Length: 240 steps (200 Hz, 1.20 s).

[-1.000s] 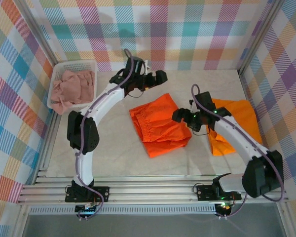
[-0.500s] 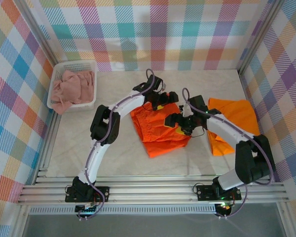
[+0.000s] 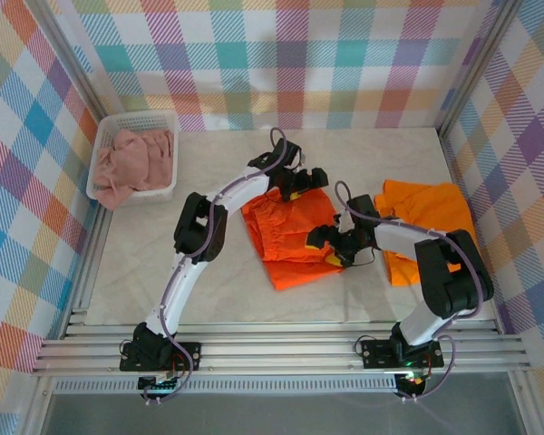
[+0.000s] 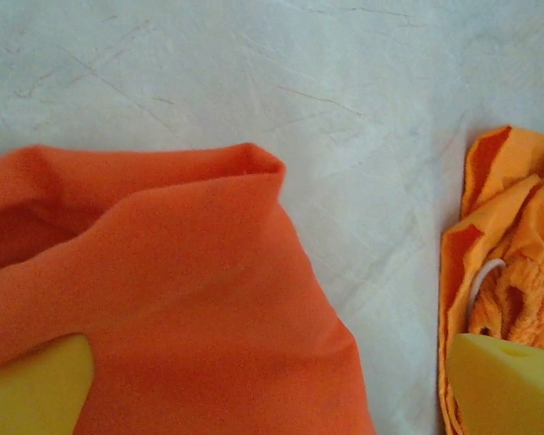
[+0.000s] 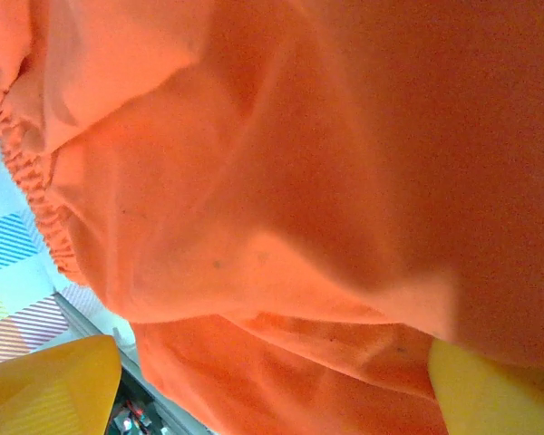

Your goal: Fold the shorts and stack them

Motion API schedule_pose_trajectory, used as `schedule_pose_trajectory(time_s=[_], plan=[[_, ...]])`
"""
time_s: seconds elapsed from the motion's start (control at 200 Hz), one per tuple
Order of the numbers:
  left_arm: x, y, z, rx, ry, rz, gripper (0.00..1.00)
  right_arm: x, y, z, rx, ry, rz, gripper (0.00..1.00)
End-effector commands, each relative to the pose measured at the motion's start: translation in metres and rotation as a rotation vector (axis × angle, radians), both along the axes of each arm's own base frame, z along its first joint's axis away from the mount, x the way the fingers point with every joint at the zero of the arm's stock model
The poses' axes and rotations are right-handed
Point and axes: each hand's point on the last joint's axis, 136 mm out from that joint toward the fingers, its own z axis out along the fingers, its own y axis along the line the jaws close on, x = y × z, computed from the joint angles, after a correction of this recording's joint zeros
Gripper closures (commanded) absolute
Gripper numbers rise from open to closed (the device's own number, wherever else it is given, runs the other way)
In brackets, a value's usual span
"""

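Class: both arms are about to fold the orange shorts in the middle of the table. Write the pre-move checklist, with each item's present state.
1. Left gripper over the far right corner of the middle orange shorts: ok, cloth lies between its fingers.
2. Right gripper at their near right edge: ok, cloth lies between its fingers.
3. Cloth clamped: not ok, both grippers are open.
4. All layers caught: cannot tell.
5. Second orange shorts apart from this pair: ok, bare table between them.
6. Pink shorts out of the way: ok, in the basket.

Top view looks down; both wrist views closely share middle orange shorts [image 3: 286, 245]
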Motion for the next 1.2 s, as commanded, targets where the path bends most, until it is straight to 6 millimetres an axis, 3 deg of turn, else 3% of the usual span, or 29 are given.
schedule_pose_trajectory(time_s=[0.0,0.08,0.165,0.3,0.46,0.545,0.625,0.725,0.865,0.99,1.195], plan=[[0.015,0.011,-0.015,0.035,0.001,0.034,0.0,-0.034,-0.006,-0.019,0.01,0.143,-0.038,0.12],[0.018,0.011,-0.018,0.036,0.007,0.033,0.0,-0.04,-0.002,-0.017,0.058,0.159,-0.04,0.12],[0.021,0.008,0.003,0.011,-0.029,0.012,0.01,-0.04,0.0,-0.006,0.082,0.13,-0.022,0.11],[0.022,0.007,0.079,-0.05,-0.135,-0.005,0.0,-0.024,-0.001,0.035,0.062,-0.029,0.014,0.07],[0.005,0.027,0.175,-0.075,-0.263,-0.017,0.0,-0.007,-0.011,0.094,-0.024,-0.244,0.068,0.01],[-0.017,0.043,0.205,-0.059,-0.296,-0.023,0.0,0.001,-0.026,0.108,-0.131,-0.311,0.079,0.01],[-0.041,0.059,0.217,-0.061,-0.309,-0.014,0.0,0.011,-0.038,0.115,-0.184,-0.326,0.078,0.01],[-0.071,0.081,0.217,-0.077,-0.298,0.033,0.0,0.025,-0.05,0.118,-0.18,-0.303,0.051,0.0],[-0.109,0.096,0.174,-0.141,-0.188,0.086,0.0,0.048,-0.061,0.117,-0.194,-0.336,0.056,0.01],[-0.131,0.092,0.13,-0.179,-0.116,0.11,0.0,0.064,-0.058,0.115,-0.183,-0.397,0.184,0.01],[-0.157,0.072,0.069,-0.123,-0.037,0.076,0.0,0.092,-0.066,0.096,-0.2,-0.309,0.249,0.0]])
